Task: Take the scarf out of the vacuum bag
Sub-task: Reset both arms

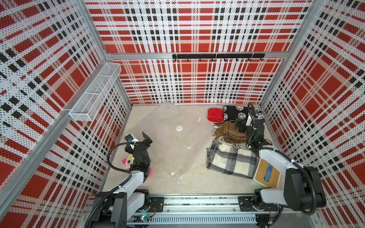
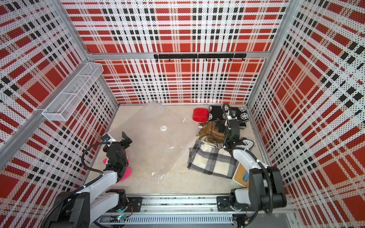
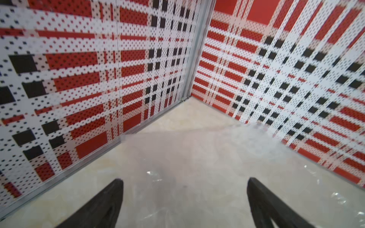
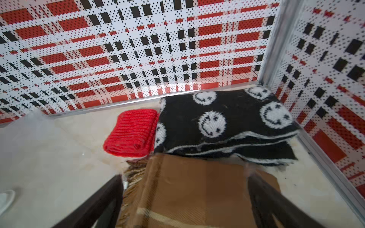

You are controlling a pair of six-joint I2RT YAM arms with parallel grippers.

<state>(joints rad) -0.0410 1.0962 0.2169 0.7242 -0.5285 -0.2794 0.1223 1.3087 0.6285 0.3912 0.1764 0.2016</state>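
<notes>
Left wrist view looks past the left gripper (image 3: 184,180), its jaws spread wide with nothing between them, onto the vacuum bag (image 3: 197,158), clear and glossy on the pale table (image 3: 197,114). In both top views we see the bag lying flat across the middle of the table, one corner up against the back wall and its round white valve cap (image 1: 179,128) facing up. On the right arm's side of the bag, four folded scarves lie out on the table. A red knitted scarf (image 1: 215,115) and a black smiley scarf (image 1: 235,113) sit side by side at the back wall, and a checked scarf (image 1: 231,161) lies nearer the arms' bases. Between them is the brown scarf (image 1: 227,133), its fringe just beside the bag's edge; we cannot tell whether they touch. In the right wrist view the right gripper (image 4: 184,176) hangs over the brown scarf, jaws wide apart and gripping nothing. A pink toy (image 1: 126,161) peeks out from under the left arm, and a wood-topped box (image 1: 266,173) stands partly hidden behind the right arm.
</notes>
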